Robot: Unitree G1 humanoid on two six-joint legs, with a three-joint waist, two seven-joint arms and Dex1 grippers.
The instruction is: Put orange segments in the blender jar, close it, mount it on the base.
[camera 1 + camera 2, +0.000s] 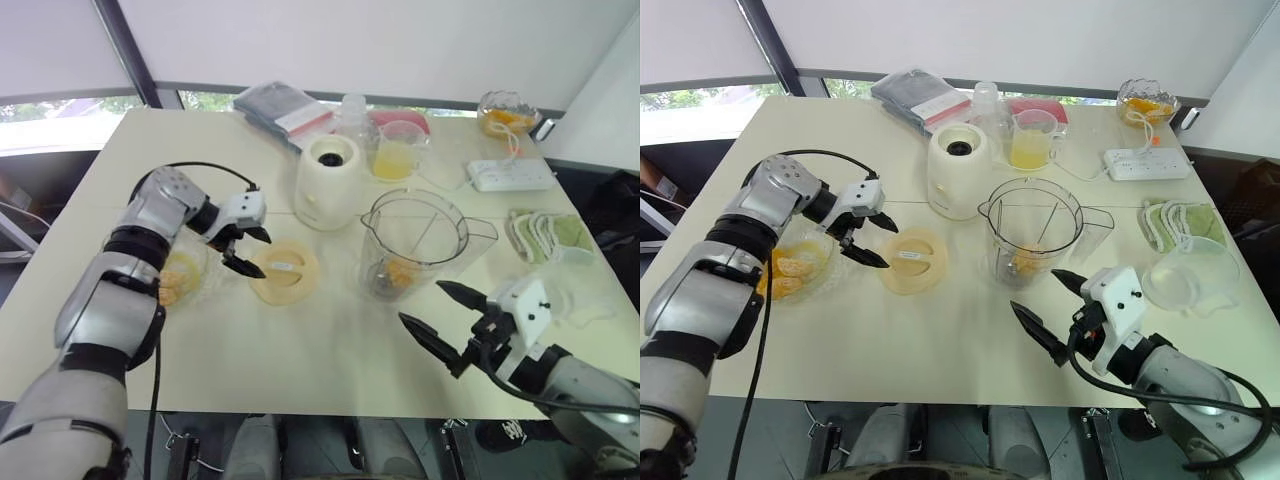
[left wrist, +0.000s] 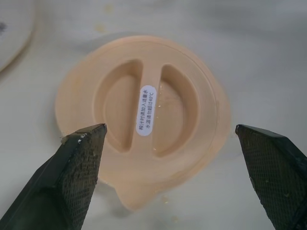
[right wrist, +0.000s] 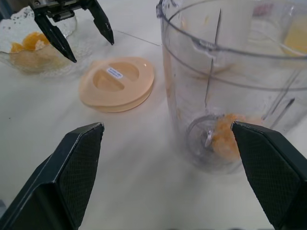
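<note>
The clear blender jar (image 1: 413, 245) stands uncovered at mid-table with orange segments (image 3: 223, 136) at its bottom. Its peach lid (image 1: 285, 271) lies flat to the jar's left. Behind them stands the cream blender base (image 1: 330, 183). At the left, a glass bowl (image 1: 790, 265) holds more orange segments. My left gripper (image 1: 258, 254) hovers open at the lid's left edge, just above it, with the lid between its fingers in the left wrist view (image 2: 168, 129). My right gripper (image 1: 422, 304) is open in front of the jar, holding nothing.
A cup of yellow juice (image 1: 397, 150), a white power strip (image 1: 510, 175) and a second bowl of oranges (image 1: 505, 112) sit at the back right. Folded cloths (image 1: 545, 235) and a clear dish (image 1: 1190, 275) lie right of the jar. A dark packet (image 1: 285, 108) lies behind the base.
</note>
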